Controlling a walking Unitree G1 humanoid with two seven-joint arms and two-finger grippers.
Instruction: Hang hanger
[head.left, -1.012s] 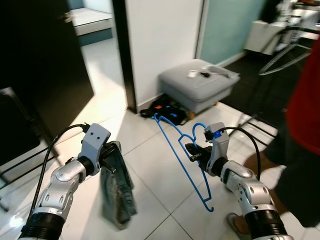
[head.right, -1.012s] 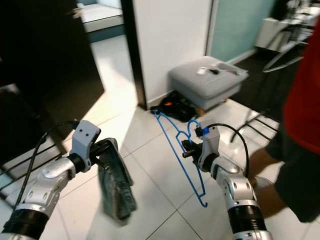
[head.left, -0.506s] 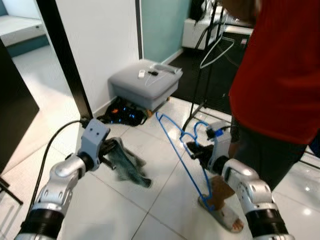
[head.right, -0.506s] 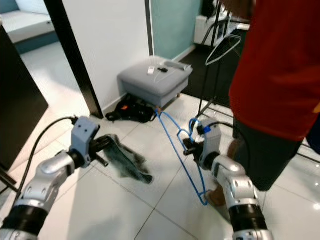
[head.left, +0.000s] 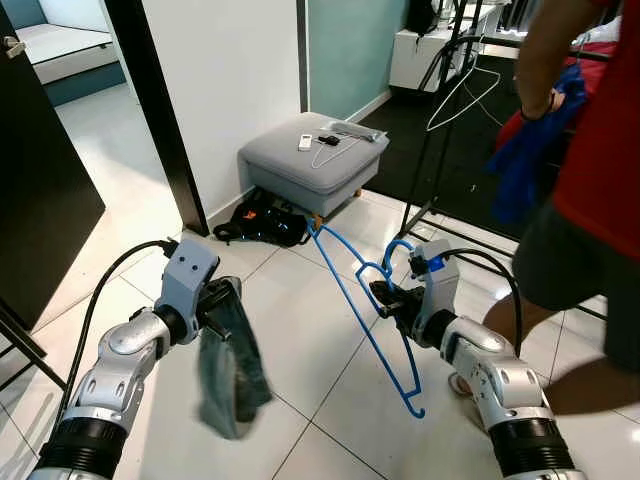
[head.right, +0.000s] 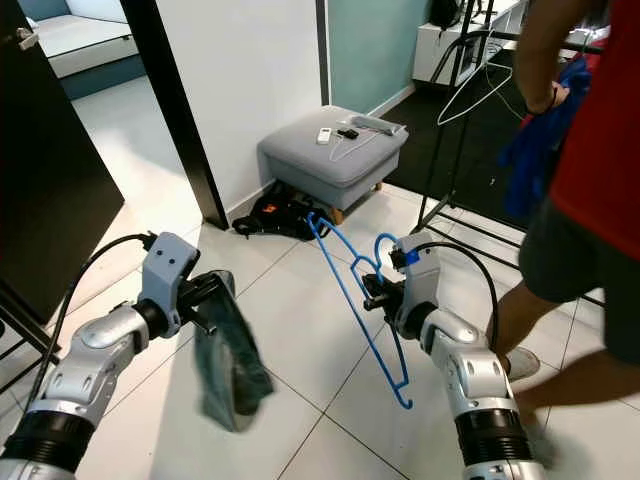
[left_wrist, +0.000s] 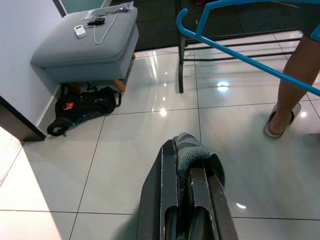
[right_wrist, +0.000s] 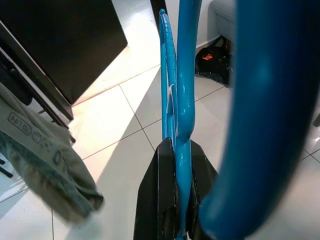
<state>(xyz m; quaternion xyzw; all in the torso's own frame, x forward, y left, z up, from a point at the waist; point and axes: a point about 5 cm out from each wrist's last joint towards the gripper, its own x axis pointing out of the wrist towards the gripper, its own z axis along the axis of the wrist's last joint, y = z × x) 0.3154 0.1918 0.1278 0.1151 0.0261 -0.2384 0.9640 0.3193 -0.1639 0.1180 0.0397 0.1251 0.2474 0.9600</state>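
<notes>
Your right gripper (head.left: 388, 297) stays clamped on the blue hanger (head.left: 360, 305) at centre frame, its neck pinched between the fingers. Your left gripper (head.left: 222, 312) holds a grey-green cloth (head.left: 229, 365), which now hangs straight down rather than swinging out as it did half a second ago. The person (head.left: 585, 200) has shifted right, so the black clothes rack (head.left: 437, 110) at upper right looks reachable.

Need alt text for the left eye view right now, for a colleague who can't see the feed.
The right end effector grips a blue hanger, the left end effector a hanging grey-green garment, over white tiles. Beyond: a grey footstool, a clothes rack and a person in red.
</notes>
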